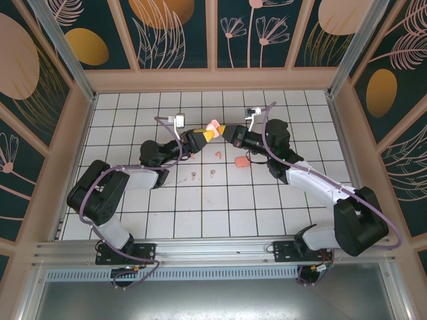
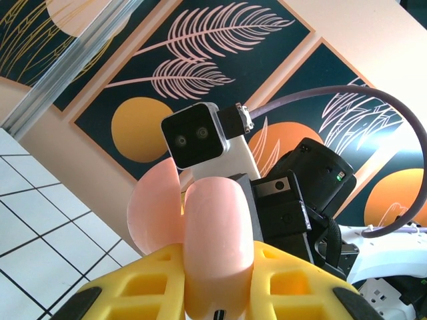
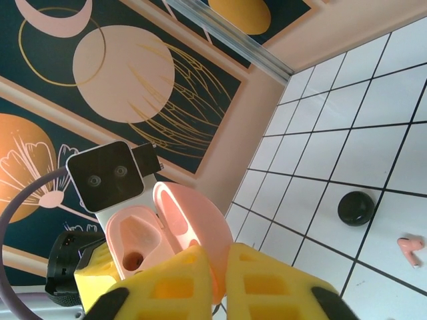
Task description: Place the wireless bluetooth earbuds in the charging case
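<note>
Clamping charging case — left gripper; right gripper closing on the case's lid.

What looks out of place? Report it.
Nothing looks damaged. The open pink charging case is held aloft in the left fingers, while a pink earbud and a black round item lie loose on the tiles.

- One pale pink clamshell charging case, its lid open.
- One small coral-pink lump on the white tiled table.
- Three tiny pinkish stemmed earbuds near the table's middle; a fourth is uncertain.
- One black round glossy object.
- Two black-and-white robot arms.
</note>
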You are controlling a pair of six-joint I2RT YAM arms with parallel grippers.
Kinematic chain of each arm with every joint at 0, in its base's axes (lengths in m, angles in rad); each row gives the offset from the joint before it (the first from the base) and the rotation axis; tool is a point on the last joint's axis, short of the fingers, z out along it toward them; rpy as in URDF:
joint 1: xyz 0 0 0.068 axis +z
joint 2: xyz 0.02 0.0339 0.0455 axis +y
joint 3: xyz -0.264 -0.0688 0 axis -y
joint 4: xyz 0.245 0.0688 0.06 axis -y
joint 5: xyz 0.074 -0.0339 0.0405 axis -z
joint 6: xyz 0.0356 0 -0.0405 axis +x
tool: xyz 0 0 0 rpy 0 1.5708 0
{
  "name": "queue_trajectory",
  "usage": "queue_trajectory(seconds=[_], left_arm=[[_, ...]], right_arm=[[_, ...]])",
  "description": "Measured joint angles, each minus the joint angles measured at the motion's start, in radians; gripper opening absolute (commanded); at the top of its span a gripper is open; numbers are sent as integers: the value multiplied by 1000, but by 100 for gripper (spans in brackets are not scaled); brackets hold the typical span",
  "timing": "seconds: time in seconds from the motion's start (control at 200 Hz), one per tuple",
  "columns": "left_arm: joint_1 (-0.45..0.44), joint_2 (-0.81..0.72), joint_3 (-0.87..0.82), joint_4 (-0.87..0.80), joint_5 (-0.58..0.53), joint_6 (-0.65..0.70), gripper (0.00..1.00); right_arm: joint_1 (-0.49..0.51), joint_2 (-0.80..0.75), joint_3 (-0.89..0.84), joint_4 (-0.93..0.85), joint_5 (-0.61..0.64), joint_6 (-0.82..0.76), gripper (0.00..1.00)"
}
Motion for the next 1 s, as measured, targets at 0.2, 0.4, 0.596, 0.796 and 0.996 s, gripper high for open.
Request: queue_trajectory(seconds=[0.2,0.4,0.596,0.796,0.996], left_arm=[[-9,1,0,-11,-31,8,56],[-12,-12,-8,-81,-70,51,66],[7,-147,-3,-348,-67,219,72],[31,-267,165,-822,-40,560,74],[40,-259,394,-1301,15,890,74]], right_arm=[[0,2,51,-51,-3,-26,0],[-29,2,129,-148,-3,-88,0],[-89,-2,214,-362,4,-211,0],[-105,-2,300,-576,12,-384,0],[-105,-1,331,-742,42,-568,0]])
